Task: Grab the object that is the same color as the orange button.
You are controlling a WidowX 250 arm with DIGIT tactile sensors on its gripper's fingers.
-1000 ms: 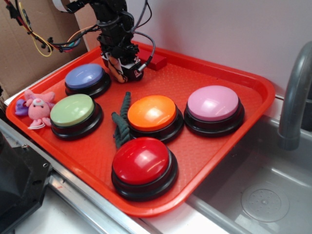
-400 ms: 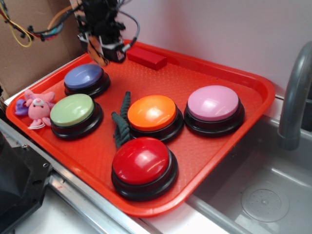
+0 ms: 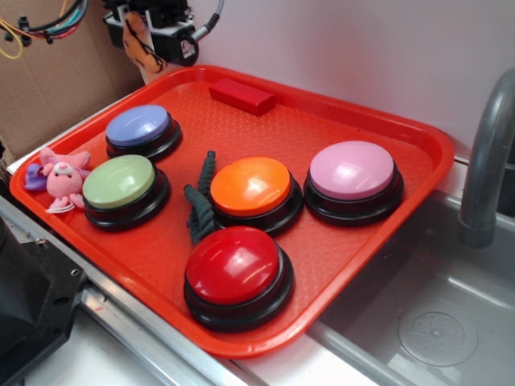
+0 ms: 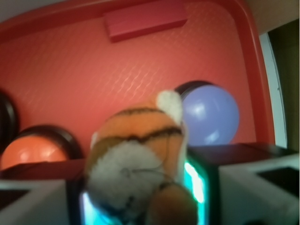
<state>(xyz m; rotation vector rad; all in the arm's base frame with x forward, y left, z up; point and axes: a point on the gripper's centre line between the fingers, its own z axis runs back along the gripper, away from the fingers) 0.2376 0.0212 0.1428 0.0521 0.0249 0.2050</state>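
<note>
The small orange plush tiger with black stripes hangs high above the tray's far left corner, held between the jaws of my gripper. In the wrist view the tiger fills the lower middle, pinched from both sides by the gripper, with its white belly facing the camera. The orange button sits in the middle of the red tray; the wrist view shows it as a sliver of the orange button at lower left.
On the tray stand a blue button, a green button, a pink button and a red button. A red block lies at the back, a dark green rope beside the orange button. A pink plush sits at the left rim. A grey faucet stands at right.
The gripper has risen from the tray's back left and shifted left, carrying the tiger up off the tray. The red block behind it is now uncovered.
</note>
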